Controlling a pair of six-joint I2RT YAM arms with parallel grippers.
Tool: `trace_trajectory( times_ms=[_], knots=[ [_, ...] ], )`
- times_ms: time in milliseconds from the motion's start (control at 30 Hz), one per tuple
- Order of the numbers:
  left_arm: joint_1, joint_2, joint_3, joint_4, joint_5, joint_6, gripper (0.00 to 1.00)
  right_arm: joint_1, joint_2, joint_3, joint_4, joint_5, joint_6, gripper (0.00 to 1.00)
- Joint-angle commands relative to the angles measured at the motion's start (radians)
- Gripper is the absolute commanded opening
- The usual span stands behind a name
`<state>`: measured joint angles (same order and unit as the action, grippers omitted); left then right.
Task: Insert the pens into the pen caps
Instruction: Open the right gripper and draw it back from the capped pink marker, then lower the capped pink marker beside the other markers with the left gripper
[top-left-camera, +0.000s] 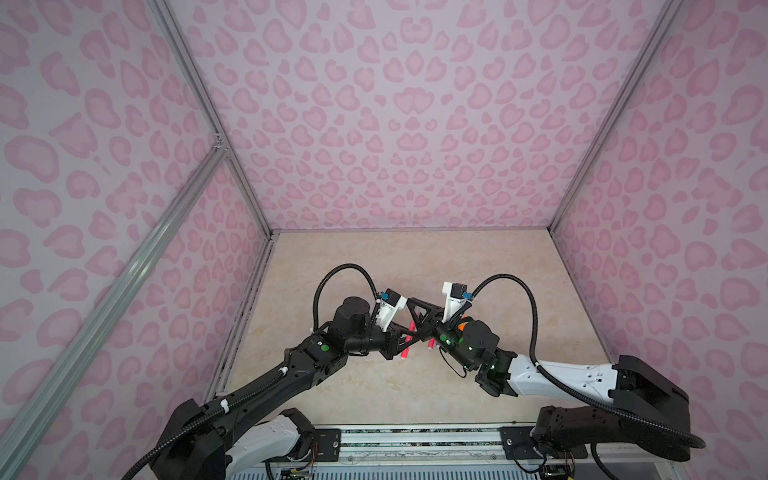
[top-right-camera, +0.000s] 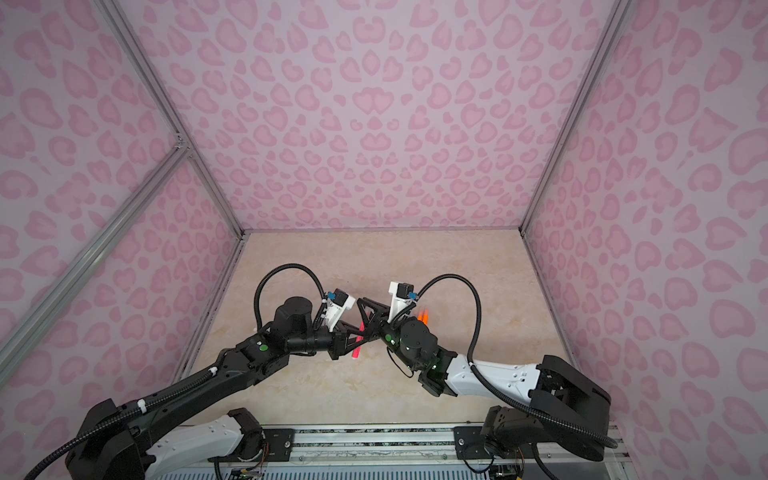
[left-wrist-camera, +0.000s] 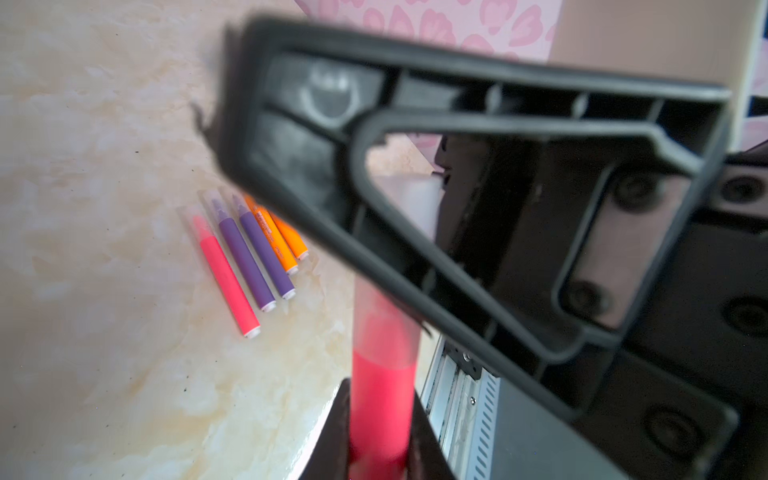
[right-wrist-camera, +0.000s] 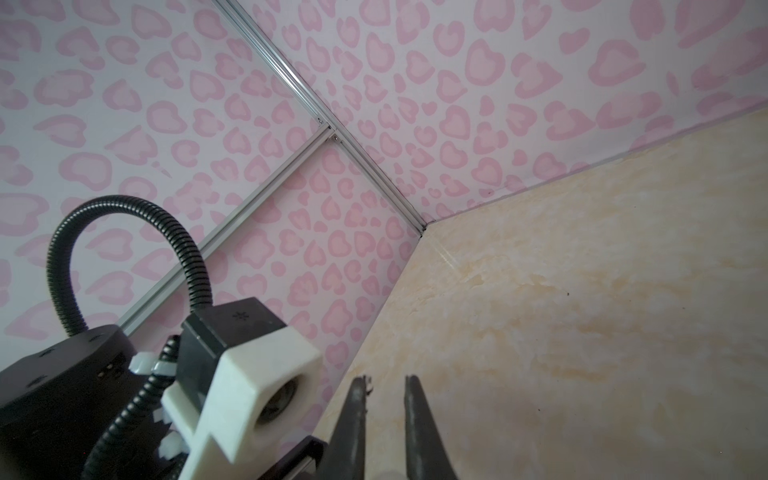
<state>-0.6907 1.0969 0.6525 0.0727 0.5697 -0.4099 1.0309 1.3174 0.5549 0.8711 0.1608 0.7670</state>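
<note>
My left gripper (left-wrist-camera: 380, 395) is shut on a pink-red pen (left-wrist-camera: 382, 399), seen in both top views (top-left-camera: 408, 340) (top-right-camera: 358, 340) between the two arms. A clear pen cap (left-wrist-camera: 384, 328) covers the pen's tip end and runs behind my right gripper's finger (left-wrist-camera: 457, 232). My right gripper (right-wrist-camera: 386, 380) (top-left-camera: 412, 302) is nearly closed, with a pale clear thing deep between its jaws. Five pens lie side by side on the table: one pink-red (left-wrist-camera: 226, 278), two purple (left-wrist-camera: 245, 259), two orange (left-wrist-camera: 276, 241), with clear caps over their tips.
The beige marbled table (top-left-camera: 374, 395) is boxed in by pink patterned walls with aluminium posts (top-left-camera: 590, 145). A metal rail (top-left-camera: 415, 440) runs along the front edge. The left arm's wrist camera (right-wrist-camera: 249, 382) sits close beside my right gripper. Orange pens (top-right-camera: 423, 316) peek out behind the right wrist.
</note>
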Motion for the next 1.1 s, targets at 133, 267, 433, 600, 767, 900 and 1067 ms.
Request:
trace_trajectory(
  times_ms=[133,267,433,600,767,900,1067],
  knots=[
    [0.037,-0.012,0.018,0.198,-0.354,-0.102,0.04,0.040,-0.051,-0.027,-0.157,-0.138,-0.014,0.00],
    [0.037,-0.005,0.037,0.135,-0.430,-0.081,0.04,0.017,-0.119,-0.009,-0.280,0.020,-0.015,0.26],
    [0.036,0.039,0.055,0.069,-0.516,-0.103,0.04,-0.052,-0.284,0.005,-0.522,0.276,0.001,0.73],
    [0.035,0.177,0.123,-0.091,-0.632,-0.204,0.04,-0.121,-0.518,-0.147,-0.568,0.460,-0.032,0.87],
    [0.035,0.396,0.214,-0.168,-0.597,-0.263,0.03,-0.246,-0.710,-0.174,-0.702,0.411,-0.034,0.89],
    [0.034,0.510,0.254,-0.163,-0.536,-0.266,0.04,-0.269,-0.804,-0.209,-0.745,0.459,-0.040,0.89],
    [0.022,0.665,0.360,-0.177,-0.363,-0.212,0.03,-0.291,-0.886,-0.239,-0.759,0.457,-0.043,0.89]
  ],
)
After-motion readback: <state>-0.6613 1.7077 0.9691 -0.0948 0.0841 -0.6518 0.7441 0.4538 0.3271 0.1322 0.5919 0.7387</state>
